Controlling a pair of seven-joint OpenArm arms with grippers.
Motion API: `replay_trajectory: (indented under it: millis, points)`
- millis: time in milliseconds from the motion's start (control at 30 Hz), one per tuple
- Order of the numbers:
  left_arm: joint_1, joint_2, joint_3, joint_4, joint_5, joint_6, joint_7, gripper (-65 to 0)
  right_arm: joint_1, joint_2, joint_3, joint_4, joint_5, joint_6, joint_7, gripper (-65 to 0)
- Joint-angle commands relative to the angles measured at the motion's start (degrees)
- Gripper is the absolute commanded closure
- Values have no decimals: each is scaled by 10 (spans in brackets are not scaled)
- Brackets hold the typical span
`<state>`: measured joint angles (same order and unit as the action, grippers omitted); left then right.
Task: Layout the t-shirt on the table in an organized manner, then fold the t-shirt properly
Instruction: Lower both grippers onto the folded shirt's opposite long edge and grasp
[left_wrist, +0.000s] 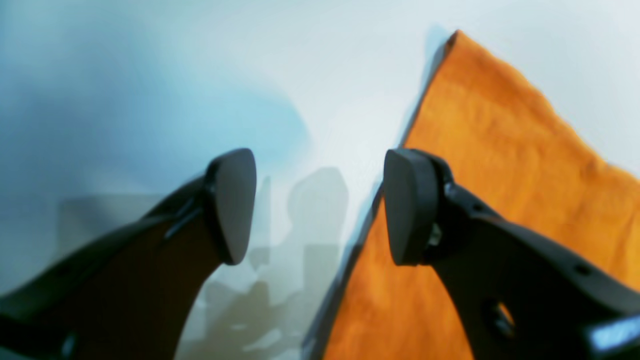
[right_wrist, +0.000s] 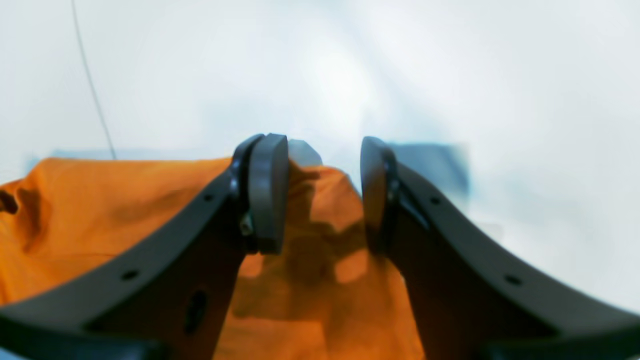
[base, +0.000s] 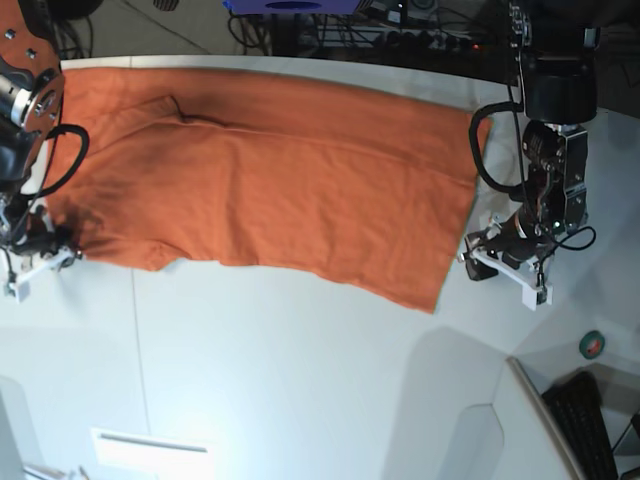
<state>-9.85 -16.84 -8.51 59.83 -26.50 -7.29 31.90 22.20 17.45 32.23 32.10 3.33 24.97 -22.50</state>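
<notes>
The orange t-shirt (base: 270, 180) lies spread wide across the far half of the white table (base: 300, 370), mostly flat, with a crease near its left part. My left gripper (base: 480, 263) is open just off the shirt's right edge; in the left wrist view (left_wrist: 320, 207) its pads stand apart over bare table, with the shirt's edge (left_wrist: 500, 175) beside the right pad. My right gripper (base: 48, 248) is open at the shirt's left end; in the right wrist view (right_wrist: 322, 195) a rumpled corner of the shirt (right_wrist: 100, 215) lies under and between the pads.
A green tape roll (base: 593, 345) and a keyboard (base: 590, 420) sit at the lower right on a grey side surface. Cables and equipment (base: 400, 25) run behind the table's far edge. A thin seam (right_wrist: 90, 75) crosses the tabletop.
</notes>
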Motion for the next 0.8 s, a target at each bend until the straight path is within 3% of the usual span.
replay_trajectory:
  millis: [0,100,200,300,467,700,767]
  points:
    - [-22,-8,-1,-2,-3,-1,-12,-387,14,12,0,8,5,5,13,-237]
    - [-45,-8,-1,-32,-3,-1,-12,-393,16,12,1,14,6,5,13,-237]
    - [-56,-8,-1,-45,-3,-1,-12,-479,4,11,1,65,6,5,7,-237]
    - [-58,-7,-1,-45,-3,-1,-12,-520,-8,10,1,98,6,5,-16,-237]
    - [-71,1,8,-48,2,-1,-12,-520,-18,8,1,100,6,5,-37,-237]
    - [-89,5,101,-48,-2,-1,-12,-523,-25,-8,1,88,6,5,-37,-240]
    - [-91,6,106,-48,-3,-1,-12,-523,-25,-12,1,87,6,5,-37,-282]
